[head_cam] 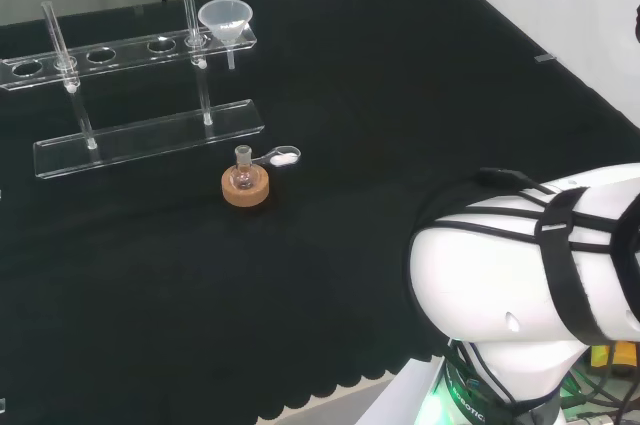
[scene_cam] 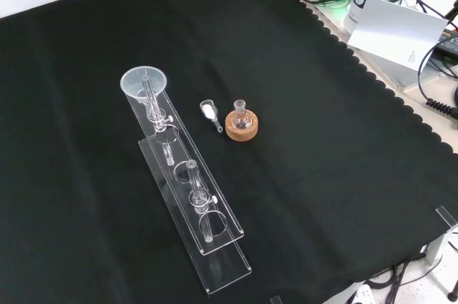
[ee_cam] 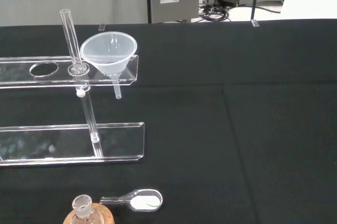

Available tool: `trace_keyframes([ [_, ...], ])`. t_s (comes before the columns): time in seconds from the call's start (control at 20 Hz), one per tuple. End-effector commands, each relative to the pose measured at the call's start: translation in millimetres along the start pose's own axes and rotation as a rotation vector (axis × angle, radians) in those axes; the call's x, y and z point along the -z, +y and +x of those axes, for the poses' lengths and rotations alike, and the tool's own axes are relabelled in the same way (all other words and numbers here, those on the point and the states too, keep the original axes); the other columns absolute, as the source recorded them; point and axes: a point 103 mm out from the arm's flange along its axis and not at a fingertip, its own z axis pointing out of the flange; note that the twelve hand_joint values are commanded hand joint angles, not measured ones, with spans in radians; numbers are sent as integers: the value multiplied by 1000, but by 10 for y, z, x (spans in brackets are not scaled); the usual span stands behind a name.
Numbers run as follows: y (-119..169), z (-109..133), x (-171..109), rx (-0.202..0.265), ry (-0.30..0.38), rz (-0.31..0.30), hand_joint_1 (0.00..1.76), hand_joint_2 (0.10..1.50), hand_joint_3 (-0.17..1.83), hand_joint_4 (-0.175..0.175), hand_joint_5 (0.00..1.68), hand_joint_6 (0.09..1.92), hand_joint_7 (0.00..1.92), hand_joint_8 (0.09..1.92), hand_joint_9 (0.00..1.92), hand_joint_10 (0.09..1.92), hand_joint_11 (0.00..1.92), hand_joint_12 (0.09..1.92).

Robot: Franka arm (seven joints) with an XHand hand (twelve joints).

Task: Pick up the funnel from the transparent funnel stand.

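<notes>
Hand state: you cannot tell. Your funnel (head_cam: 225,18) (scene_cam: 143,82) (ee_cam: 108,53) sits in end hole of transparent funnel stand (head_cam: 150,135) (scene_cam: 215,247) (ee_cam: 126,145), at stand's right end in head view, stem hanging below upper shelf. Small flask (head_cam: 243,173) (scene_cam: 240,114) on cork ring (head_cam: 246,191) (scene_cam: 241,129) near stand, clear scoop (head_cam: 280,156) (scene_cam: 210,111) (ee_cam: 138,200) with white powder just beside. All on black-clothed bench (head_cam: 400,95) (scene_cam: 322,139)

arm link (head_cam: 520,280): white, rounded | black cables strapped across | green-lit base
</notes>
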Motion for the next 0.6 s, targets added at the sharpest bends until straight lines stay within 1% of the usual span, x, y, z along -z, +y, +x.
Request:
trace_keyframes([
  [0.05, 8, -7, -3, -2, -8, -7, 130, 1090, 452, 3, 137, 223, 48, 380, 190, 634, 35, 1348],
  [0.1, -2, 8, -5, -3, -12, -10, 63, 1139, 439, 8, 117, 147, 23, 329, 148, 633, 16, 1339],
  [0.2, -2, 17, -11, -8, -14, -10, 13, 1177, 426, 11, 105, 87, 4, 292, 116, 633, 3, 1332],
  [0.45, 70, 15, -38, -15, -10, 4, 0, 1189, 419, 11, 105, 87, 0, 284, 110, 636, 0, 1334],
  [0.6, 144, 13, -112, -20, -1, 8, 0, 1190, 417, 11, 108, 87, 0, 286, 110, 637, 0, 1336],
])
